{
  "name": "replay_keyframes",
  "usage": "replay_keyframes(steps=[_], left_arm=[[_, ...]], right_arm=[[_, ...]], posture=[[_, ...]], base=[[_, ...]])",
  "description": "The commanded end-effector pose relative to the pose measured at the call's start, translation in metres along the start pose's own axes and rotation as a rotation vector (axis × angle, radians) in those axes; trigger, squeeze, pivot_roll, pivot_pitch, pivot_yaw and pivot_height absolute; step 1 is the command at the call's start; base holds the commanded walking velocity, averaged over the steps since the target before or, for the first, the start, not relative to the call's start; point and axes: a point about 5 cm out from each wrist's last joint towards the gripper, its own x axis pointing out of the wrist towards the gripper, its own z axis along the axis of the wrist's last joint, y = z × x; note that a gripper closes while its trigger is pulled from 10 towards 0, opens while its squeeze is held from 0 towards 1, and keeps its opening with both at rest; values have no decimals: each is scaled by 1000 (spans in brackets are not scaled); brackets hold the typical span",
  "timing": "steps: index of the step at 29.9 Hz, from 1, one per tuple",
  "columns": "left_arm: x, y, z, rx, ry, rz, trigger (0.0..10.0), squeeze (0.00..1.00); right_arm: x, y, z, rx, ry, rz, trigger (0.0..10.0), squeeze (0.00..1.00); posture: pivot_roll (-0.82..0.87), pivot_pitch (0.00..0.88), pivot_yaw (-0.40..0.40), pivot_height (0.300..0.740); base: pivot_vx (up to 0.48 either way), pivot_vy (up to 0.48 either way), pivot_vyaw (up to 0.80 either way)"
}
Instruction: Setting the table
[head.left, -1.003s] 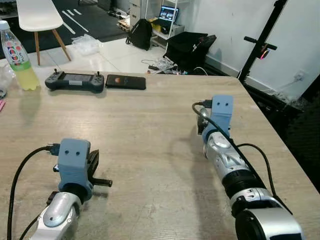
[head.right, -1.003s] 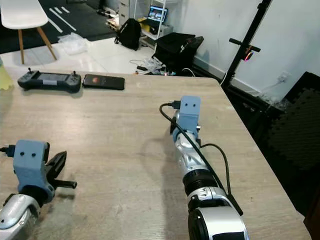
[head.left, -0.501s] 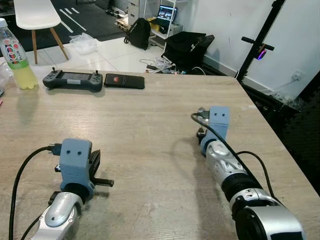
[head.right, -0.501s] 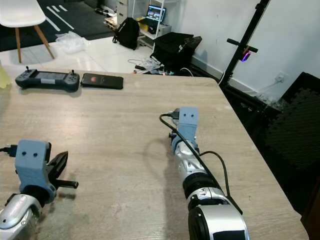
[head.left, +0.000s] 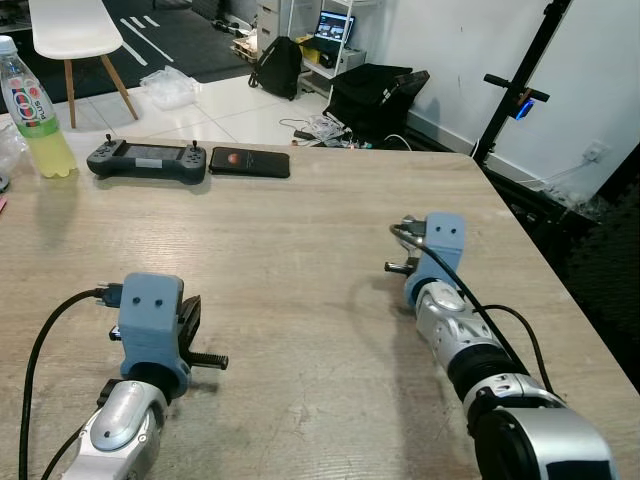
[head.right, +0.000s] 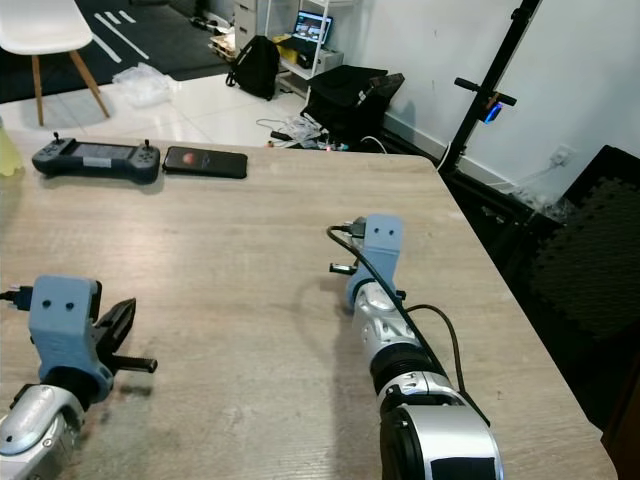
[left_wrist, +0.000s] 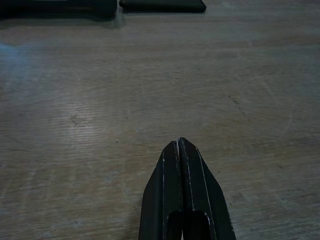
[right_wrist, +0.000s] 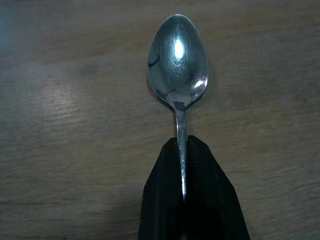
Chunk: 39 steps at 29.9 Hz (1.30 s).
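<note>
The landmark is the pale wooden table (head.left: 290, 230) in front of the robot. The right gripper (right_wrist: 182, 150) is low over the table's right half, near the right edge, and its two black fingers are pressed together on the thin handle of a shiny silver metal spoon (right_wrist: 178, 60). The bowl of the spoon sticks out beyond the fingertips, with its hollow side facing the wrist camera, just above the wood; I cannot tell if it touches the surface.

The left gripper (left_wrist: 179, 145) is over the near left part of the table. Its fingers are closed against each other and hold nothing.

At the far side of the table lies a dark grey handheld game controller (head.left: 147, 160), and just beside it, toward the right, a flat black phone (head.left: 250, 162). At the far left corner of the table stands a clear plastic bottle with yellow drink (head.left: 33, 115).

Beyond the table a white chair with wooden legs (head.left: 80, 40) stands on the floor.
</note>
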Motion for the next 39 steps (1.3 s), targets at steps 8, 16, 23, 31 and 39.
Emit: replay_keyframes(steps=[8, 16, 23, 31, 39], left_arm=[[-4, -5, -10, -14, 32, -8, 10000, 0], [-4, -25, 22, 59, -95, -205, 10000, 0], [-30, -50, 45, -5, -101, -540, 10000, 0], [-44, -26, 40, -8, -13, -592, 10000, 0], [-57, -6, 26, 98, 111, -613, 10000, 0]], right_arm=[[-33, -7, 28, -10, -171, 62, 10000, 0], [-90, -29, 10, -99, -132, 39, 10000, 0], [-119, -27, 0, -43, -141, 78, 10000, 0], [-156, -16, -29, -61, 31, 185, 10000, 0], [-177, 1, -59, -4, 181, 278, 10000, 0]], posture=[[137, 281, -86, 740], [113, 254, -68, 740], [119, 234, -58, 740], [131, 224, -63, 740], [135, 230, -67, 740]], base=[[0, 0, 0], [0, 0, 0], [0, 0, 0], [0, 0, 0], [0, 0, 0]])
